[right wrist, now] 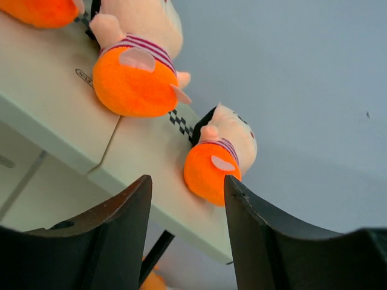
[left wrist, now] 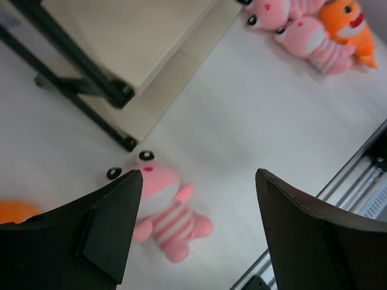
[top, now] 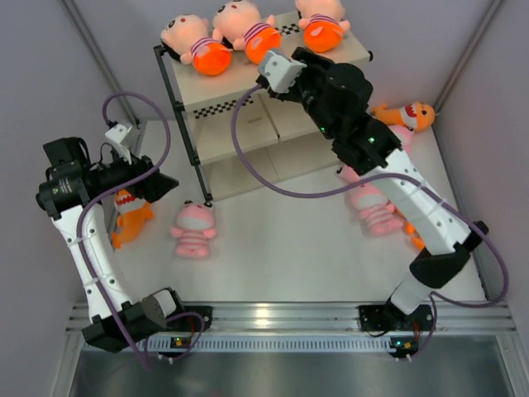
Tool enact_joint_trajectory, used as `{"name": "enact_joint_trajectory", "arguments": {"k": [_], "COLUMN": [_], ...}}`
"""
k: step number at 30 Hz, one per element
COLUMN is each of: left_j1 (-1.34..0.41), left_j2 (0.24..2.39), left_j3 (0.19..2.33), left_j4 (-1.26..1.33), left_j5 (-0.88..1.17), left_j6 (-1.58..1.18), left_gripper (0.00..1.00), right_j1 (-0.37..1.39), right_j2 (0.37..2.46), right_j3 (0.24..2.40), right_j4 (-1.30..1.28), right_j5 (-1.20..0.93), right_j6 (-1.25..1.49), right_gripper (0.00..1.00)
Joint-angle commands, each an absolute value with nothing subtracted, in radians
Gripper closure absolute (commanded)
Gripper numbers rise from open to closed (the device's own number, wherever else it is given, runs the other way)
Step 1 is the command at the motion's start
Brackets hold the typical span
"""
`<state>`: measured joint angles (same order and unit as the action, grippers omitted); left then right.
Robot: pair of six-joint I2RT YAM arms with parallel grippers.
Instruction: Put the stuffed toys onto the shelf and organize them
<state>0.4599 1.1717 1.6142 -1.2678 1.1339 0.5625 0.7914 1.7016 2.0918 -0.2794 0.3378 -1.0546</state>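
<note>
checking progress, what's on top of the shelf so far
Three dolls, left, middle, right, lie on the shelf's top board. The right arm covers part of that board, and the lower boards are partly hidden beneath it.

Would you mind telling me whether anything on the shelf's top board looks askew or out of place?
Nothing looks damaged, but the three dolls lie flat on the top board at differing angles and uneven gaps, orange bottoms near its edge, not in a tidy row.

open table (top: 289, 240) right of pink toy (top: 193, 230), shelf (top: 223, 136) behind
</note>
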Motion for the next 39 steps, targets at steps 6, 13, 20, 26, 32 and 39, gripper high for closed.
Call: {"name": "enact_joint_trajectory", "arguments": {"k": [6, 13, 20, 26, 32, 39], "left_j1": [0.46, 0.46, 0.46, 0.46, 0.46, 0.46], "left_j2": [1.154, 1.15, 1.149, 1.147, 1.15, 1.157], "left_j3": [1.407, 1.305, 1.282, 1.272, 1.289, 1.295], "left_j4": [-1.276, -1.276, -1.276, -1.276, -1.278, -1.279], "left_j5": [0.674, 0.706, 0.709, 0.681, 0.666, 0.654], "left_j6": [0.727, 0.73, 0.729, 0.742, 0.749, 0.753], "left_gripper": [0.2, 0.21, 0.21, 0.21, 0.21, 0.22], "right_j1": [0.818, 0.622, 0.271, 0.143, 0.026, 0.011], "right_j2": [1.277, 1.076, 1.046, 0.963, 0.956, 1.043], "right_j3": [1.71, 1.148, 0.862, 0.684, 0.537, 0.471], "right_j4": [-0.433, -0.592, -0.624, -0.561, -0.424, -0.213], "right_j5": [0.377, 0.431, 0.324, 0.356, 0.25, 0.164], "right_j6": [-0.414, 0.185, 0.515, 0.669, 0.816, 0.87], "right_gripper": [0.43, 0.38, 0.39, 0.39, 0.39, 0.47]}}
